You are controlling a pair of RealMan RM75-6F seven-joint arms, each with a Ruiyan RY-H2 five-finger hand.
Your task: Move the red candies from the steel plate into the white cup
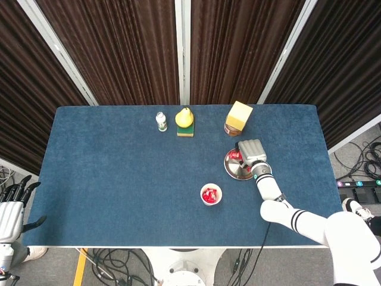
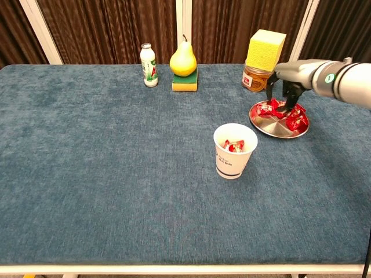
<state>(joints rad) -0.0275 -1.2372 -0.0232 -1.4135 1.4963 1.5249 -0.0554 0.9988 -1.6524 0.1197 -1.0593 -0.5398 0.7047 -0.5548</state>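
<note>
The steel plate (image 2: 270, 127) lies right of centre with a heap of red candies (image 2: 293, 119) on it. My right hand (image 2: 285, 86) hangs over the plate's far side. Its fingertips (image 2: 283, 105) reach down onto the candies, the thumb stands apart from them, and I see nothing lifted. From the head view the right hand (image 1: 251, 151) covers the back of the plate (image 1: 238, 172). The white cup (image 2: 233, 155) stands upright nearer the front, left of the plate, with a few red candies (image 2: 234, 146) inside. My left hand (image 1: 11, 208) hangs off the table's front left corner, fingers spread, holding nothing.
A jar (image 2: 255, 79) with a yellow block (image 2: 266, 48) on top stands just behind the plate, close to the right hand. Further left along the back are a pear (image 2: 183, 58) on a green sponge and a small white bottle (image 2: 149, 65).
</note>
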